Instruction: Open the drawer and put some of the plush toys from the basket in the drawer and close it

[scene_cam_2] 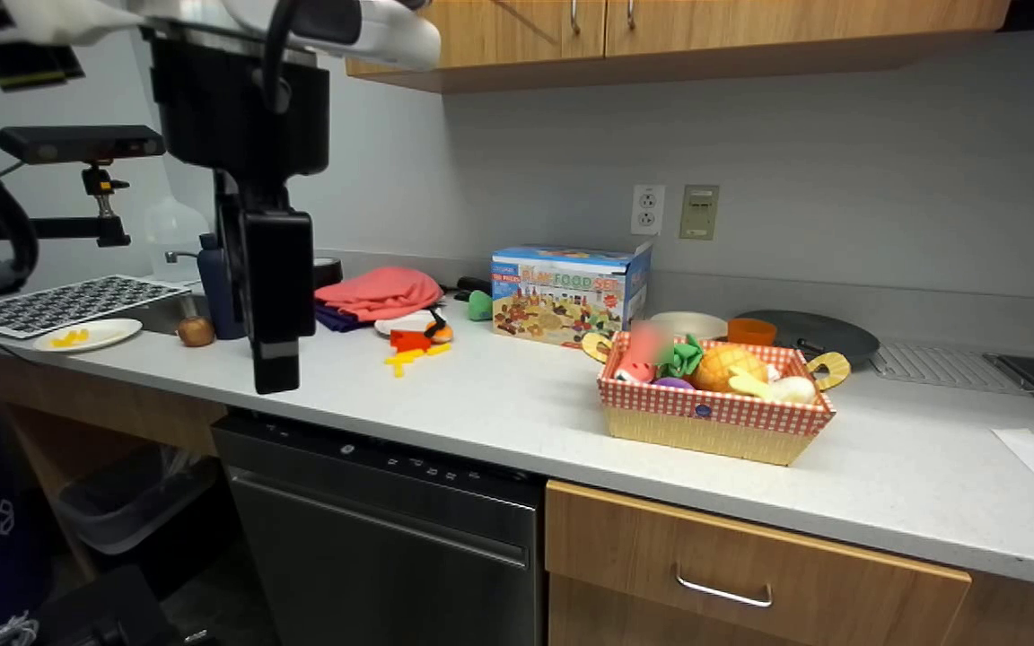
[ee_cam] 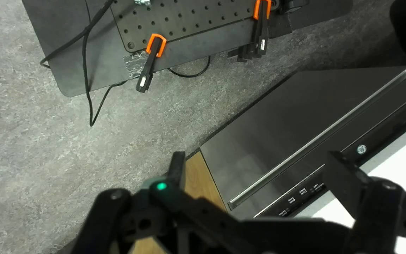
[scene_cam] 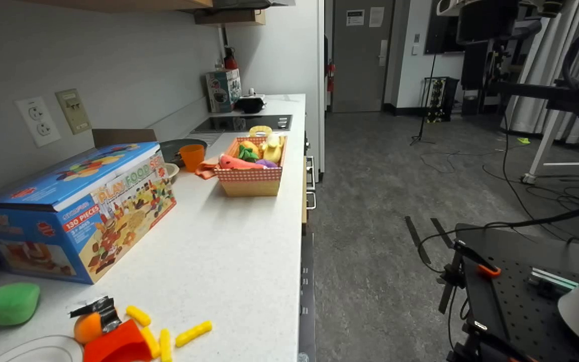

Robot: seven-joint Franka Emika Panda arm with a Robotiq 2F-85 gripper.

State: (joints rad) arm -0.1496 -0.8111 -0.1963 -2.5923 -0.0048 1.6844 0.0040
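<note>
The drawer (scene_cam_2: 625,538) has a wood-coloured front with a silver handle (scene_cam_2: 722,590) and looks closed, its inside hidden. Above it on the counter stands the basket (scene_cam_2: 705,435), with a red-checked rim and straw-coloured base; it shows in both exterior views. Several plush toys lie in it: a red one (scene_cam: 237,163), a purple one (scene_cam: 268,163), an orange one (scene_cam_2: 728,370) and a yellow one (scene_cam: 272,151). In the wrist view my gripper (ee_cam: 257,157) is open, nothing between its widely parted fingers. In an exterior view its fingers (scene_cam_2: 279,278) point down, well to the basket's left.
Below my gripper are the dark dishwasher (ee_cam: 277,134), floor and a black cart (ee_cam: 93,67) with clamps. A blue toy box (scene_cam: 118,211), orange cup (scene_cam: 192,157), black pan (scene_cam_2: 804,334), red cloth (scene_cam_2: 382,292) and yellow toy pieces (scene_cam: 194,333) occupy the counter (scene_cam: 239,251).
</note>
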